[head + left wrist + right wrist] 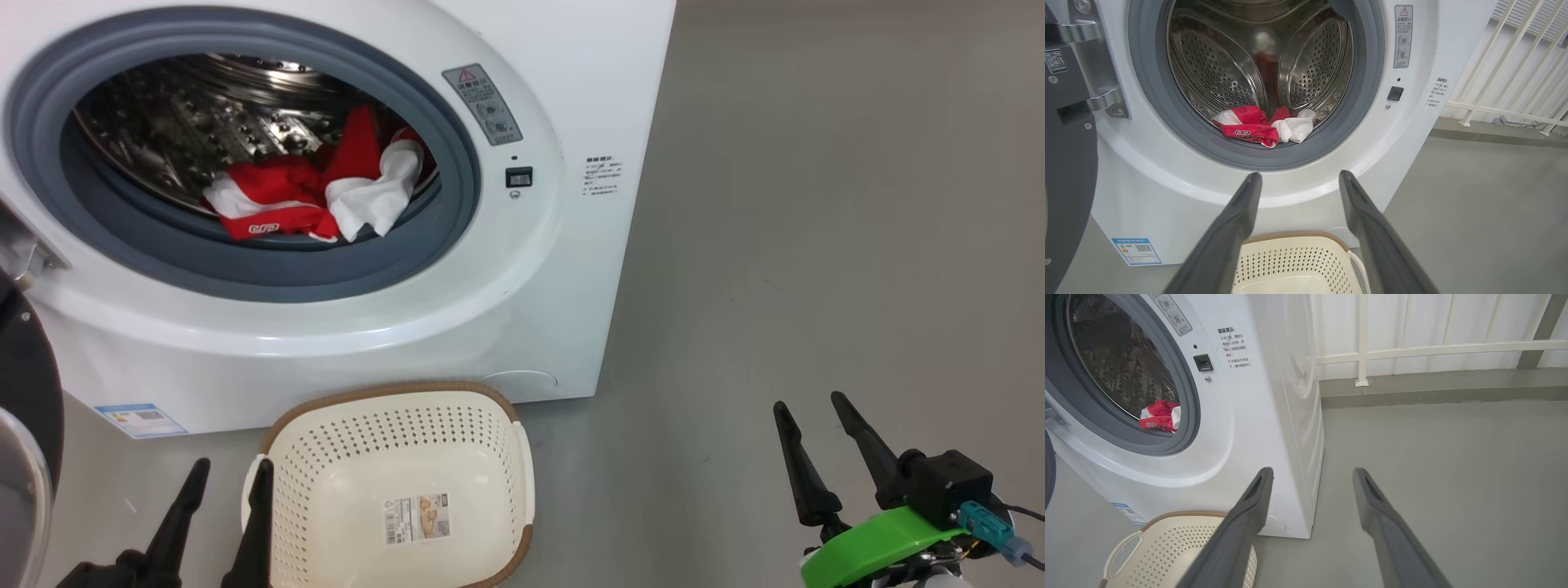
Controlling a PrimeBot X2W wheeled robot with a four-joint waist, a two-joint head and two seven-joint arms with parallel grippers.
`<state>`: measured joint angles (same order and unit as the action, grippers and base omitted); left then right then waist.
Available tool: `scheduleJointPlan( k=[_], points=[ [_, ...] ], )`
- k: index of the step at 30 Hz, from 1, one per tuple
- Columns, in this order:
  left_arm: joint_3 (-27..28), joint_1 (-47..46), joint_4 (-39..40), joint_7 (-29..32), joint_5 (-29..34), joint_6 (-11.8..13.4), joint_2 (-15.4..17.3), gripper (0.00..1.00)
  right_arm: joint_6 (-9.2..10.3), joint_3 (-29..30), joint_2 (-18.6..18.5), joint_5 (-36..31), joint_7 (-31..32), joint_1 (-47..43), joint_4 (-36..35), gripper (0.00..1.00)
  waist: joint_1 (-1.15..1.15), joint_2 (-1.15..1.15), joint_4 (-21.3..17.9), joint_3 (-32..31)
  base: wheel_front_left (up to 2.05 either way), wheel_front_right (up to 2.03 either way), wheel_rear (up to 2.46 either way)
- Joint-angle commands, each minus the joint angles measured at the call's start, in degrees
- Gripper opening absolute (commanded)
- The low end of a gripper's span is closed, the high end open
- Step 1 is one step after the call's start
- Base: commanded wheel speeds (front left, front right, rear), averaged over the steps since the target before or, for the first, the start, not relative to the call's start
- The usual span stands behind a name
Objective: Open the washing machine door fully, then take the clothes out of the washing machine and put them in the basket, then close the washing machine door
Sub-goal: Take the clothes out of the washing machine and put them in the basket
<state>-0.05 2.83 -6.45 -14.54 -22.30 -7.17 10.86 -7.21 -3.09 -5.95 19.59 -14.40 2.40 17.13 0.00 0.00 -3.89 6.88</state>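
**Clothes lie dead ahead of the left hand; the right hand stands off to the side**

The door (28, 384) is swung out to the left of the machine (531, 327), so the round opening is clear. The clothes (314, 200) are a red and white heap at the bottom front of the drum (188, 114), with the nearest folds spilling onto the grey seal (269, 273). The heap runs crosswise along the lip and is wider from side to side than from front to back.

The left hand (233, 464) is released and grasps nothing, its fingers spread wide. It hangs low, just beside the left wall of the basket (384, 394), which sits on the floor (816, 245) against the foot of the machine. In the left wrist view the heap sits right above the gap between its fingers, a touch left of centre. I judge the reach to be a plain one, up and forward over the seal.

The right hand (809, 402) is also released and empty. It hangs well apart, past the machine's right edge. Its own view aims at the machine's front corner and bare floor, with the heap far off to the left.

The left arm is plainly nearer and better lined up. Its fingers stand side by side, in line with the heap's long axis, so a pinch would gather cloth along it. The basket lies under the path back, so the drop should be short.
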Motion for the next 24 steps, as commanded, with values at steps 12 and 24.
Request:
scheduleJointPlan(
  k=[12, 24],
  points=[
    [-2.68, -13.57, -8.79, -0.46, 1.06, -0.32, 1.66, 1.0, -0.28, -2.03, 0.67, -0.65, -0.6, 3.63, -1.7, 1.0, 0.0, 0.0, -0.62, 4.48, 0.0, 0.0, 0.0],
    [-11.1, -40.05, -29.15, 1.47, -2.46, -0.32, 5.49, 1.0, -0.28, -3.97, 2.41, -0.93, -0.6, 7.7, -1.84, 1.0, 0.0, 0.0, -3.99, 11.11, 0.0, 0.0, 0.0]
  ],
)
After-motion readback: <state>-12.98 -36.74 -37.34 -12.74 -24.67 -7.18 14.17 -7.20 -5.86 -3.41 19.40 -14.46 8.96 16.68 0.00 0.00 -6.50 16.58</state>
